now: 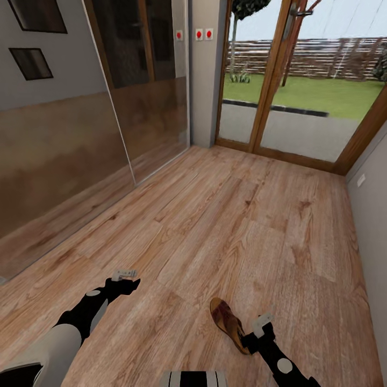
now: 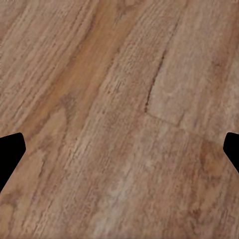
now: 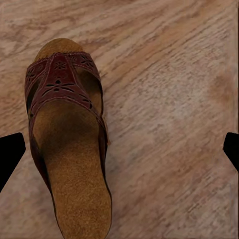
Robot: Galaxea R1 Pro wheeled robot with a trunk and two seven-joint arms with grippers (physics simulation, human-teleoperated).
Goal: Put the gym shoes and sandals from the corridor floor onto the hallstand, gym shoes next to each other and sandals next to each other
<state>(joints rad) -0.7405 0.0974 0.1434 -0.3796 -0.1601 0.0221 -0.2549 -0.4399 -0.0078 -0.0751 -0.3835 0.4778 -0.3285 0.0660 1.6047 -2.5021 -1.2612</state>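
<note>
Right gripper point(image 1: 262, 324) hangs low over the corridor floor point(image 1: 226, 215), just beside one sandal point(image 1: 230, 324), and its fingers look spread wide, because in the right wrist view the two dark fingertips point(image 3: 11, 157) sit far apart at the picture's edges with nothing between them but floor and part of the sandal. That sandal point(image 3: 67, 144) lies flat on the planks with its tan insole facing up and its dark red-brown strap across the front part. From the right gripper, the sandal is a little toward the robot's left side, so close that its heel end seems to be touching or almost under the gripper's wrist; I cannot tell which. Its long line runs from the gripper up and away toward the glass door point(image 1: 301, 80), leaning a bit toward the mirrored wardrobe point(image 1: 80, 134). In the right wrist view the toe end points away from the gripper. The sandal sits off to one side between the fingers, not in the middle, so I think the gripper needs a small slide toward the sandal before it can close across the narrow way. Left gripper point(image 1: 124, 275) is well apart from the sandal, nearer the wardrobe, and its fingers point(image 2: 10, 157) also look wide open over bare floor. The right arm is much nearer, so it seems the one to pick.
</note>
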